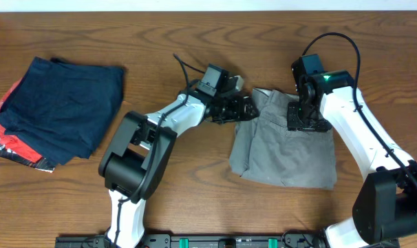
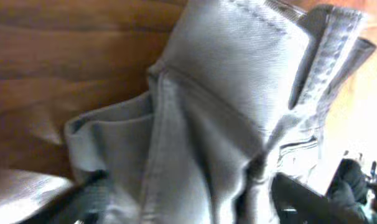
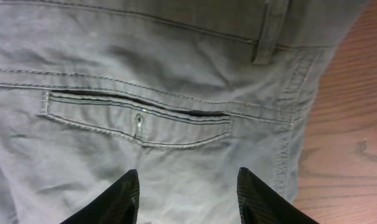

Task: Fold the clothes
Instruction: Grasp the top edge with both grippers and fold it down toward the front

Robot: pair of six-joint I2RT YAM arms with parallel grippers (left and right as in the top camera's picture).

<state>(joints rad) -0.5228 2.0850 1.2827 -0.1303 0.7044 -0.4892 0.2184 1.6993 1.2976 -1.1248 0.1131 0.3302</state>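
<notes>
Grey shorts (image 1: pixel 284 148) lie spread beneath the right gripper (image 3: pixel 185 178), released, fingers apart just short of the back pocket (image 3: pixel 139 118). Bunched waistband cloth rises before the left gripper (image 1: pixel 246 107); that gripper is open, not gripping.

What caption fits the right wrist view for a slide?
Right fingers open over the grey shorts, just short of the back pocket; belt loop above, wooden table at right.

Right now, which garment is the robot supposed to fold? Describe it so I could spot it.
On the wooden table, look right of centre. The grey shorts lie there, slit pocket showing. They alone are grey; the navy garment and red garment sit stacked far left.
</notes>
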